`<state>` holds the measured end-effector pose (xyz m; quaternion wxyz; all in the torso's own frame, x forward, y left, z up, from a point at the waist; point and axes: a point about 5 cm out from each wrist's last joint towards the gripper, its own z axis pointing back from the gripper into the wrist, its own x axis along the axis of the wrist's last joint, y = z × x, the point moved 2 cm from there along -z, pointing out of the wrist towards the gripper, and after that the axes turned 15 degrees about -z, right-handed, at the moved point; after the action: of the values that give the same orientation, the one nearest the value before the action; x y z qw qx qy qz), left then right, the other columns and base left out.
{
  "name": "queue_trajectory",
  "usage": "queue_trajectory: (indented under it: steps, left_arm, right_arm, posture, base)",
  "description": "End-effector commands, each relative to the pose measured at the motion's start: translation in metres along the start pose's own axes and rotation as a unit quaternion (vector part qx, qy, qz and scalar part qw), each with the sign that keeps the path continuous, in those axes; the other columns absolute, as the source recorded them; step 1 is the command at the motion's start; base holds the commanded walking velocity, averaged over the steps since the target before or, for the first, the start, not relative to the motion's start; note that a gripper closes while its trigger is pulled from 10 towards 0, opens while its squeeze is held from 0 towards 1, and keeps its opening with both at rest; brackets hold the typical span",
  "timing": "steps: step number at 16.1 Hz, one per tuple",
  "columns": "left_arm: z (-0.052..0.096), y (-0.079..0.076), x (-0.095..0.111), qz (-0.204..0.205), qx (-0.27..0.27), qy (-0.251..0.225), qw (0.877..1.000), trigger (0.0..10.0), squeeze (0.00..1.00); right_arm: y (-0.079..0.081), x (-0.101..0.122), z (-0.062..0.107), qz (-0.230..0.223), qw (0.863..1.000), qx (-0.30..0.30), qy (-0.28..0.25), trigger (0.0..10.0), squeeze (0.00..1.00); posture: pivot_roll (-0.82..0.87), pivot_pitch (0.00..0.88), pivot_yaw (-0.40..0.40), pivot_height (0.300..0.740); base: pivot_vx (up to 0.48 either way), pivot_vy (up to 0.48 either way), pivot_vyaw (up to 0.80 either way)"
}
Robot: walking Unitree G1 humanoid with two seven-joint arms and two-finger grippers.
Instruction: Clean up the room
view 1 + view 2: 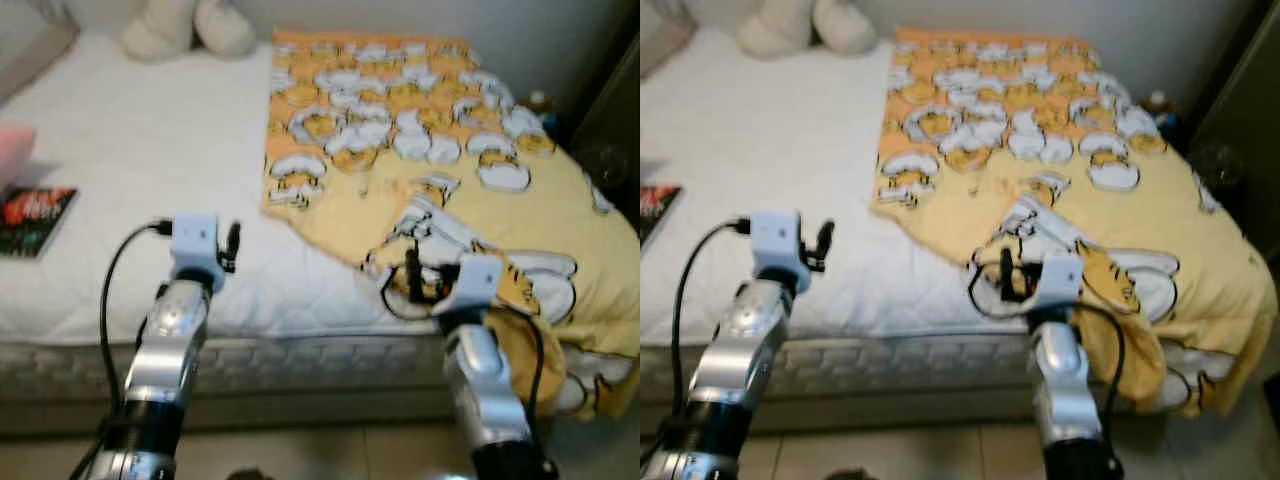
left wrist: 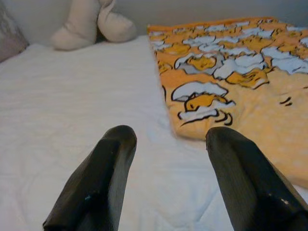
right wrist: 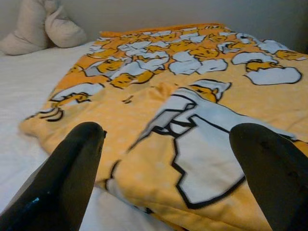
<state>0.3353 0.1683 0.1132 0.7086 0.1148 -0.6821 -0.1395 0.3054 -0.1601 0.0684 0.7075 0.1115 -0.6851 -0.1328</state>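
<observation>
Across most of the left eye view there's a bed (image 1: 150, 150) with a white quilted mattress cover, pale wall behind it and tiled floor along the near edge. A cream plush toy (image 1: 190, 25) sits at about 11 o'clock by the wall, and a dark-covered book (image 1: 35, 220) lies at 9 o'clock. The yellow-orange blanket (image 1: 420, 130), printed with white-and-yellow cartoon characters, covers the bed's right half from 12 to 4 o'clock, its near corner rumpled and spilling over the mattress edge. In the right eye view it's the same layout, with both silver arms raised at the near edge: left gripper (image 1: 825, 240) over bare sheet at 8 o'clock, right gripper (image 1: 1008, 272) over the blanket's folded corner at 5 o'clock. The left wrist view has its two black fingers (image 2: 101, 183) spread apart above white sheet, just beside the blanket's edge. The right wrist view has its fingers (image 3: 62, 183) spread wide over the bunched blanket fold, holding nothing.
</observation>
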Motion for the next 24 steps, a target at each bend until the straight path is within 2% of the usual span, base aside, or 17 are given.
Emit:
queue_trajectory:
  steps: [1,6,9,11,18,20,21,22,23,24]
  left_arm:
    - [-0.002,-0.005,0.008,-0.002,-0.018,-0.017,1.000,10.0,0.00]
    - [-0.002,-0.015,0.017,0.007,-0.048,-0.037,0.998,10.0,0.00]
    - [-0.005,-0.028,0.032,-0.028,-0.099,-0.065,0.993,10.0,0.00]
    - [-0.006,-0.036,0.036,-0.030,-0.123,-0.071,0.989,10.0,0.00]
    - [-0.012,-0.026,0.034,-0.020,-0.105,-0.060,0.992,10.0,0.00]
    - [-0.013,-0.027,0.031,0.018,-0.117,-0.041,0.992,10.0,0.00]
    - [-0.013,-0.030,0.029,0.035,-0.142,-0.028,0.989,10.0,0.00]
    - [-0.010,-0.035,0.023,0.061,-0.186,-0.006,0.981,10.0,0.00]
    - [-0.001,-0.043,0.014,0.098,-0.251,0.027,0.963,10.0,0.00]
    - [0.006,-0.048,0.009,0.126,-0.287,0.049,0.948,10.0,0.00]
  right_arm:
    - [-0.003,-0.001,0.001,-0.006,1.000,-0.006,0.005,10.0,0.00]
    - [-0.001,-0.008,-0.001,-0.014,1.000,0.001,0.023,10.0,0.00]
    - [-0.002,-0.013,-0.004,-0.017,0.999,-0.005,0.036,10.0,0.00]
    - [-0.002,-0.012,-0.005,-0.013,0.999,-0.006,0.035,10.0,0.00]
    - [-0.005,-0.015,-0.011,-0.017,0.999,-0.007,0.049,10.0,0.00]
    - [-0.004,-0.025,-0.011,-0.038,0.996,-0.009,0.080,10.0,0.00]
    - [-0.003,-0.032,-0.011,-0.049,0.994,-0.013,0.098,10.0,0.00]
    - [-0.003,-0.041,-0.012,-0.057,0.991,-0.019,0.117,10.0,0.00]
    - [-0.001,-0.050,-0.013,-0.055,0.989,-0.019,0.137,10.0,0.00]
    - [0.001,-0.054,-0.014,-0.052,0.988,-0.016,0.147,10.0,0.00]
  posture:
    - [0.01,0.000,-0.028,0.740]
    - [0.01,0.000,-0.025,0.740]
    - [0.02,0.000,-0.023,0.740]
    - [0.02,0.000,-0.021,0.740]
    - [0.02,0.000,-0.026,0.740]
    - [0.02,0.000,-0.031,0.740]
    - [0.03,0.000,-0.034,0.740]
    - [0.03,0.000,-0.034,0.740]
    - [0.06,0.000,-0.030,0.740]
    - [0.06,0.000,-0.030,0.740]
  base:
    - [0.446,0.000,0.00]
    - [0.426,0.062,0.00]
    - [0.469,0.000,0.00]
    - [0.394,0.000,0.00]
    - [0.000,0.000,-0.25]
    - [0.000,0.000,0.00]
    - [0.000,0.000,0.00]
    - [0.000,0.000,0.00]
    - [0.000,0.000,0.00]
    - [0.000,0.000,0.00]
